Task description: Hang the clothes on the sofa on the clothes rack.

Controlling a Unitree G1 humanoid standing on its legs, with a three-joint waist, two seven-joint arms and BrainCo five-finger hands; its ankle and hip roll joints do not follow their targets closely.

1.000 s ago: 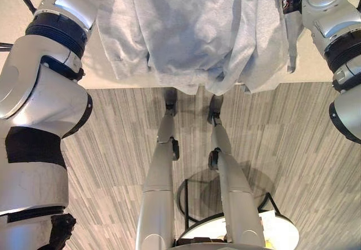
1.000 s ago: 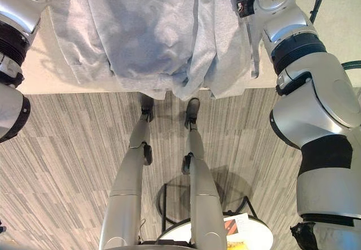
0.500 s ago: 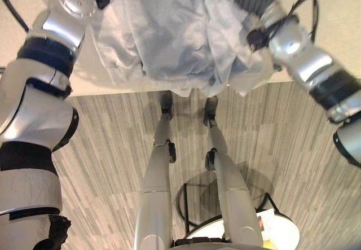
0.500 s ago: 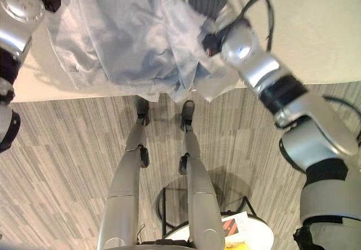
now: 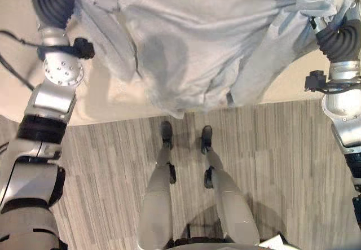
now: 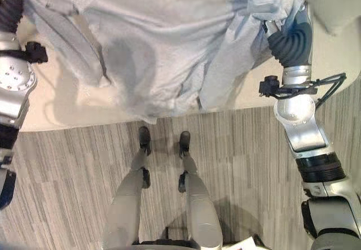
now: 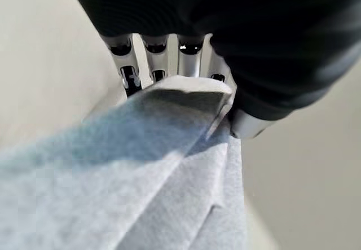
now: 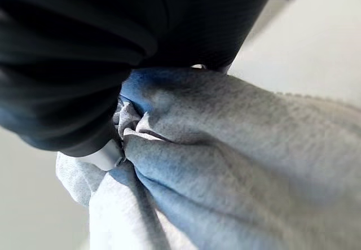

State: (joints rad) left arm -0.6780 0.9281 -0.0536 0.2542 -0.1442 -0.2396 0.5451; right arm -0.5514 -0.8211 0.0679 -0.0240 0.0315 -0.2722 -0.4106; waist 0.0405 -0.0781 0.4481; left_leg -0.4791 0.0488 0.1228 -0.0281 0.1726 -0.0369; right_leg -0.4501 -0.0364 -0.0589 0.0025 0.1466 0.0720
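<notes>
Two arms of mine reach up the sides of the left eye view, and between them the garment (image 5: 192, 47) spans the whole upper half of the frame. Behind it, across the upper part, lies the pale sofa (image 5: 101, 106), its front edge curving along mid-frame; below that runs the striped floor (image 5: 293, 165). Nothing stands between me and the cloth. My left hand (image 5: 53, 1) is at the upper left corner, wrist cover up, its fingers lost in the fabric. My right hand (image 5: 338, 30) is at the upper right edge, likewise buried in folds. The garment is light grey, stretched wide between both hands, sagging in the middle with a darker shaded patch left of centre and a loose hem hanging down to the sofa's edge.

Right eye view: the same cloth fills the upper left and centre, and my right hand's ribbed cover sits at the upper right with bunched fabric draped over it.

Left wrist view: against a plain beige background my left hand's fingers (image 7: 155, 58) curl in a row at upper centre, clenched on a folded edge of the garment, which spreads down across the lower frame.

Right wrist view: my dark cover fills the upper left; thick grey folds press right against it and cover the rest. My right fingers stand nearly closed.
</notes>
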